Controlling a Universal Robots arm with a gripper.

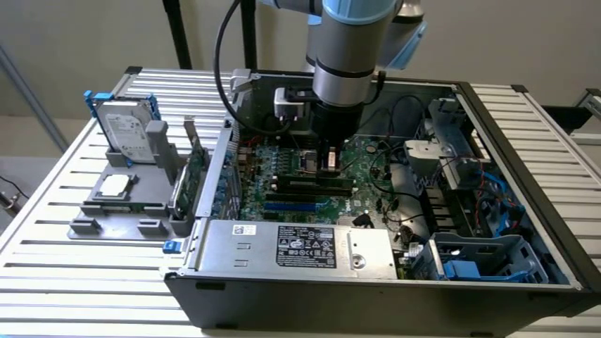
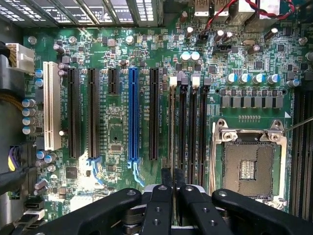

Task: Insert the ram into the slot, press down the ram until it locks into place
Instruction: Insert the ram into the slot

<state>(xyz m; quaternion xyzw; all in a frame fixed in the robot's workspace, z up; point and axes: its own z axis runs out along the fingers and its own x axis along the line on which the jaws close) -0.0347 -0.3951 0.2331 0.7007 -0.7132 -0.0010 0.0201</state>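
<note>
Nearest in the wrist view: gripper, black fingers drawn almost together, only a thin slit left. Right past the tips: the ram, edge-on, standing in the slot, lined up with that slit. Cannot tell whether pinched or just touched from above. Just beside: three more black memory sockets, parallel. Further off to one side: square metal CPU socket. To the other side: blue slot, then white slot. Exterior view, front to back: grey power supply at the near wall of the case, then the ram along the motherboard, gripper down at its end toward the exterior view's right. Outside the case, on the exterior view's left: upright green expansion card and hard drive on a grey fixture, all on the slatted table.
</note>
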